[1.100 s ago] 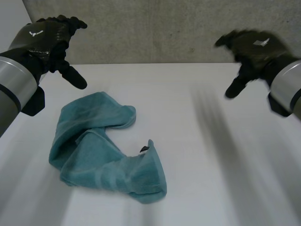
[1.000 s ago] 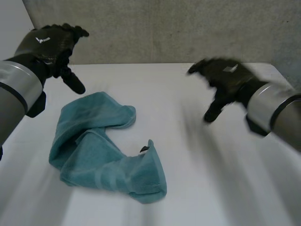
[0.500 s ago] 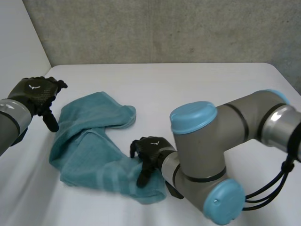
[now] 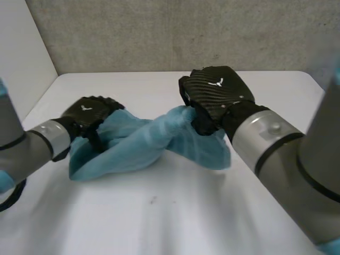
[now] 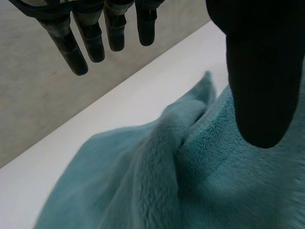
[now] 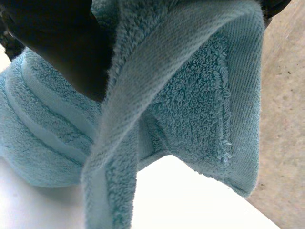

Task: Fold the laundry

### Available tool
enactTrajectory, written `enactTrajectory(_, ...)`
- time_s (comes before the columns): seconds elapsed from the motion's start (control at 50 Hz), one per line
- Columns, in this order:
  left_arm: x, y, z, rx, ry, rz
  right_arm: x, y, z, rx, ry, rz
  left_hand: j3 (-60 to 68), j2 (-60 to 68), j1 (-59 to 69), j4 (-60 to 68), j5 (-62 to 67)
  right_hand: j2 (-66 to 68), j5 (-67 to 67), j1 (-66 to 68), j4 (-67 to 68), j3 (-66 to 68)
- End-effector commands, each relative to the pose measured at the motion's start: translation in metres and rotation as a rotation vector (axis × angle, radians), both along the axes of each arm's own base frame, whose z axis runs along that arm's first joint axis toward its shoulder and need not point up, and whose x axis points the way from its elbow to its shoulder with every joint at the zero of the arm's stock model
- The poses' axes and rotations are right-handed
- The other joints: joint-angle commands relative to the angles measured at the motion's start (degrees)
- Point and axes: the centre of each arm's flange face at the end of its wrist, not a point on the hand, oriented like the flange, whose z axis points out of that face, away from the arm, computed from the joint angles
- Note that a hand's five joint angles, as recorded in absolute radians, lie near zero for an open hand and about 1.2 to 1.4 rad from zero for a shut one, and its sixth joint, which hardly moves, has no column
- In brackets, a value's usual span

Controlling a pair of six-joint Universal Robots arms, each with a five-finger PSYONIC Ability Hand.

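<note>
My right hand, fingers curled, grips the teal towel by its hemmed end above the middle of the desk. My left hand, fingers straight and relaxed, moves just above the other end near the left edge.

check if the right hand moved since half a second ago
Yes. The right hand, shut on the towel, has gone from the towel's near corner up and toward the table's far edge, lifting that corner.
</note>
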Motion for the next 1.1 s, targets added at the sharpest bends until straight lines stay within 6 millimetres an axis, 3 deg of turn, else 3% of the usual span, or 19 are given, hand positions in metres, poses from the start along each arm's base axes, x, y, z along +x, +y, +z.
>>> enactTrajectory(0.02, -0.031, 0.005, -0.033, 0.055, 0.007, -0.128, -0.015, 0.000, 0.002, -0.017, 0.014, -0.017, 5.5, 6.1, 6.7, 6.2, 5.2, 12.5, 14.7, 24.7, 12.0, 12.3)
enactTrajectory(0.2, -0.054, 0.006, -0.056, 0.074, -0.015, -0.189, -0.032, -0.016, 0.002, -0.014, 0.010, -0.025, 32.0, 32.5, 33.2, 32.6, 31.6, 12.5, 14.7, 24.7, 12.0, 12.3)
enactTrajectory(0.24, -0.062, 0.005, -0.057, 0.030, -0.035, -0.217, -0.034, -0.022, 0.004, -0.026, 0.006, -0.037, 53.4, 53.9, 54.5, 54.0, 53.0, 12.5, 14.7, 24.7, 12.0, 12.3)
enactTrajectory(0.26, -0.062, 0.005, -0.057, 0.030, -0.035, -0.217, -0.034, -0.022, 0.004, -0.026, 0.006, -0.037, 53.5, 54.0, 54.7, 54.2, 53.1, 12.5, 14.7, 24.7, 12.0, 12.3)
enactTrajectory(0.28, -0.066, -0.001, -0.053, -0.028, -0.045, -0.221, -0.038, -0.030, 0.007, -0.045, 0.001, -0.057, 67.5, 68.0, 68.7, 68.1, 67.1, 12.5, 14.7, 24.7, 12.0, 12.3)
enactTrajectory(0.36, -0.079, -0.021, -0.029, -0.223, -0.027, -0.188, -0.046, -0.059, 0.026, -0.184, -0.009, -0.122, 67.6, 68.2, 68.8, 68.3, 67.2, 12.5, 14.7, 24.7, 12.0, 12.3)
enactTrajectory(0.4, -0.092, -0.039, 0.017, -0.490, 0.046, -0.085, -0.044, -0.067, 0.038, -0.262, -0.014, -0.134, 67.6, 68.2, 68.8, 68.3, 67.2, 12.5, 14.7, 24.7, 12.0, 12.3)
enactTrajectory(0.42, -0.092, -0.040, 0.017, -0.492, 0.046, -0.084, -0.041, -0.075, 0.048, -0.339, -0.019, -0.143, 67.6, 68.2, 68.8, 68.3, 67.2, 12.5, 14.7, 24.7, 12.0, 12.3)
enactTrajectory(0.46, -0.088, -0.052, 0.087, -0.777, 0.177, 0.084, -0.039, -0.086, 0.060, -0.416, -0.033, -0.161, 67.6, 68.2, 68.8, 68.3, 67.2, 12.5, 14.7, 24.7, 12.0, 12.3)
enactTrajectory(0.48, -0.088, -0.052, 0.087, -0.778, 0.178, 0.085, -0.038, -0.086, 0.060, -0.417, -0.033, -0.161, 67.6, 68.2, 68.8, 68.3, 67.2, 12.5, 14.7, 24.7, 12.0, 12.3)
enactTrajectory(0.52, -0.081, -0.047, 0.145, -0.992, 0.322, 0.192, -0.030, -0.099, 0.079, -0.551, -0.060, -0.174, 67.6, 68.2, 68.8, 68.3, 67.2, 12.5, 14.7, 24.7, 12.0, 12.3)
enactTrajectory(0.62, -0.077, -0.021, 0.187, -1.112, 0.414, 0.207, -0.026, -0.110, 0.093, -0.658, -0.112, -0.212, 67.6, 68.2, 68.8, 68.3, 67.2, 12.5, 14.7, 24.7, 12.0, 12.3)
enactTrajectory(0.74, -0.070, -0.009, 0.175, -1.050, 0.380, 0.218, -0.027, -0.114, 0.080, -0.637, -0.109, -0.239, 67.6, 68.2, 68.8, 68.3, 67.2, 12.5, 14.7, 24.7, 12.0, 12.3)
enactTrajectory(0.84, -0.059, -0.001, 0.117, -0.846, 0.262, 0.218, -0.028, -0.113, 0.058, -0.588, -0.079, -0.223, 67.6, 68.2, 68.8, 68.3, 67.2, 12.5, 14.7, 24.7, 12.0, 12.3)
enactTrajectory(0.92, -0.058, 0.004, 0.091, -0.762, 0.240, 0.202, -0.028, -0.107, 0.067, -0.610, -0.094, -0.215, 67.6, 68.2, 68.8, 68.3, 67.2, 12.5, 14.7, 24.7, 12.0, 12.3)
enactTrajectory(0.94, -0.057, 0.004, 0.082, -0.728, 0.245, 0.197, -0.028, -0.101, 0.075, -0.628, -0.108, -0.206, 54.1, 54.7, 55.3, 54.8, 53.8, 12.5, 14.7, 24.7, 12.0, 12.3)
enactTrajectory(0.96, -0.057, 0.004, 0.082, -0.728, 0.245, 0.197, -0.028, -0.101, 0.075, -0.628, -0.108, -0.206, 54.0, 54.6, 55.2, 54.7, 53.6, 12.5, 14.7, 24.7, 12.0, 12.3)
enactTrajectory(1.0, -0.059, 0.001, 0.063, -0.647, 0.272, 0.192, -0.029, -0.086, 0.094, -0.669, -0.139, -0.191, 15.8, 16.4, 17.0, 16.5, 15.4, 12.5, 14.7, 24.7, 12.0, 12.3)
enactTrajectory(1.1, -0.067, -0.002, 0.035, -0.480, 0.285, 0.171, -0.034, -0.070, 0.105, -0.673, -0.174, -0.174, 0.9, 1.5, 2.1, 1.6, 0.5, 12.5, 14.7, 24.7, 12.0, 12.3)
